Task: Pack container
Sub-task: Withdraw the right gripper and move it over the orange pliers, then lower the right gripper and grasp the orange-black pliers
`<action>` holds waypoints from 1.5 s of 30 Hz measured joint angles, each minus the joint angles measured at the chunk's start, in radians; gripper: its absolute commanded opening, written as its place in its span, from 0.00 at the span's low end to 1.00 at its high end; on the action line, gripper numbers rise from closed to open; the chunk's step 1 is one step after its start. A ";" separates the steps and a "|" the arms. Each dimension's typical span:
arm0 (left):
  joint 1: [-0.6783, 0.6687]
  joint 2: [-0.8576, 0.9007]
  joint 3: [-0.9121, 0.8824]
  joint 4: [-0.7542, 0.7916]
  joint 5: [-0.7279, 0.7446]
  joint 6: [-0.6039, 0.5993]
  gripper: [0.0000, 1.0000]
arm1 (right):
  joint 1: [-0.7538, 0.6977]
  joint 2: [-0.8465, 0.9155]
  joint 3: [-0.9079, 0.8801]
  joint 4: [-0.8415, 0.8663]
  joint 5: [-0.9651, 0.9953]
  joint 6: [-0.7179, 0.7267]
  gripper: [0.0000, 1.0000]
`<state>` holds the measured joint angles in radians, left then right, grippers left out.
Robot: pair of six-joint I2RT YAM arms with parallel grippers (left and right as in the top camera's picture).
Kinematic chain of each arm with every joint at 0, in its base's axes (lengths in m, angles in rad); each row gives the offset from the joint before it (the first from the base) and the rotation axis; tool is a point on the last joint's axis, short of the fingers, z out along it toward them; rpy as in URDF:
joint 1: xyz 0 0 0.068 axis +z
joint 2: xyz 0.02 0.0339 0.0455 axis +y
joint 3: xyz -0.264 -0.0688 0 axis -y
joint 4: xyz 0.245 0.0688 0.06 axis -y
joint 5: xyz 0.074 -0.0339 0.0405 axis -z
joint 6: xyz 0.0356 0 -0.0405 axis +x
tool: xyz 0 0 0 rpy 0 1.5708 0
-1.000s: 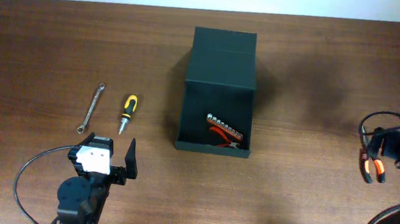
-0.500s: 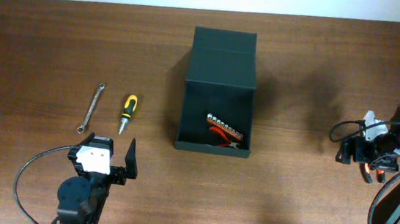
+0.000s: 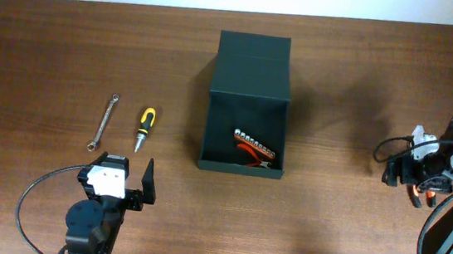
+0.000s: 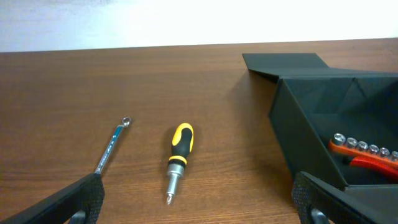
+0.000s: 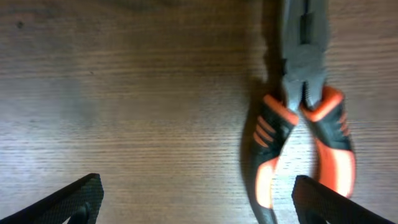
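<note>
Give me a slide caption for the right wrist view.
Open right gripper above orange-handled pliers lying on the wooden table.

Container (image 3: 225,127) sits mid-table, a matte black rectangular box, open. Its hinged lid (image 3: 251,67), same dark colour, is thrown back on the far side, creased across where it meets the box. It stands flat and square to the table edge. Inside, toward the front right, lie a row of silver bits (image 3: 254,140) and a red-handled tool (image 3: 249,152).

Matte black container (image 3: 250,69); wood-grain table (image 3: 344,205).
</note>
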<state>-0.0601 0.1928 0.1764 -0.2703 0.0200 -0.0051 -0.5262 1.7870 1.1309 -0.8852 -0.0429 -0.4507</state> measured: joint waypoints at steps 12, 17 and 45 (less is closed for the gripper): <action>0.000 0.000 0.000 -0.004 0.000 0.000 0.99 | 0.000 0.000 -0.103 0.105 -0.003 -0.006 0.99; 0.000 0.000 0.000 -0.004 0.000 0.000 0.99 | 0.000 0.000 -0.113 0.145 -0.011 -0.006 0.99; 0.000 0.000 0.000 -0.011 0.007 0.000 0.99 | 0.000 0.000 -0.114 0.174 -0.035 -0.014 0.31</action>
<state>-0.0601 0.1928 0.1764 -0.2810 0.0269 -0.0051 -0.5266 1.7874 1.0168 -0.7113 -0.0780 -0.4644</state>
